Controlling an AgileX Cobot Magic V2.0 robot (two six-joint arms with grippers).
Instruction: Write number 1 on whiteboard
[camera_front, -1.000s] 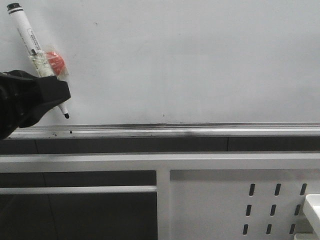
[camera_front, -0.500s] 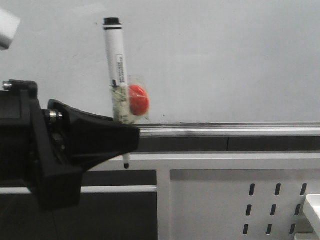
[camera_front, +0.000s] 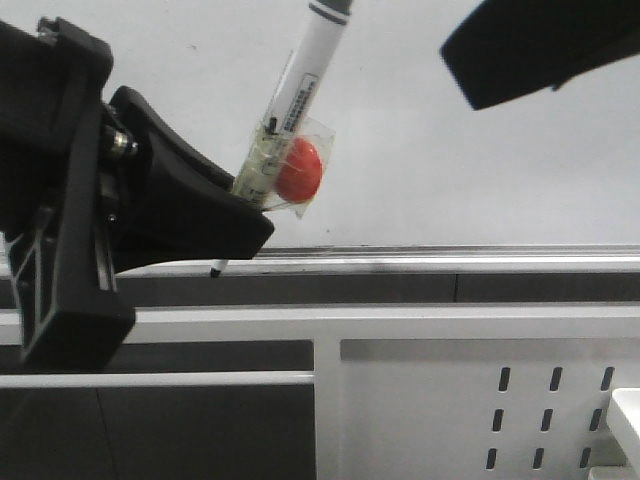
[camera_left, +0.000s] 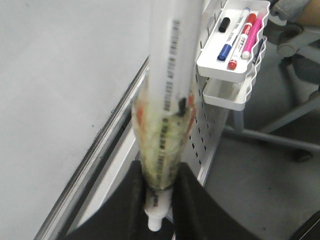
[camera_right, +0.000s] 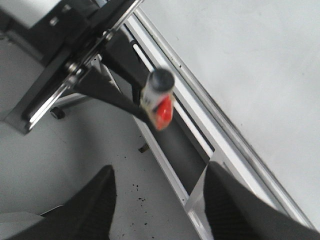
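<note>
My left gripper (camera_front: 250, 215) is shut on a white marker (camera_front: 300, 90) with a red ball (camera_front: 298, 170) taped to it. The marker tilts, cap end up and to the right, its black tip (camera_front: 215, 268) at the silver rail (camera_front: 450, 262) along the lower edge of the whiteboard (camera_front: 450, 170). No stroke of the number 1 shows on the board. In the left wrist view the marker (camera_left: 167, 100) sits between the fingers of the left gripper (camera_left: 160, 172). My right gripper (camera_right: 160, 170) is open and empty, looking down at the marker (camera_right: 157, 97); it shows dark at the top right of the front view (camera_front: 540, 45).
A white metal frame with slotted holes (camera_front: 550, 400) stands below the rail. A white tray (camera_left: 232, 50) holding black, blue, red and pink markers hangs on that frame. A chair base (camera_left: 295, 120) and grey floor lie beyond.
My left gripper has risen and swung the marker to lean right; its tip went from below the rail up to the rail. My right arm has come into the top right.
</note>
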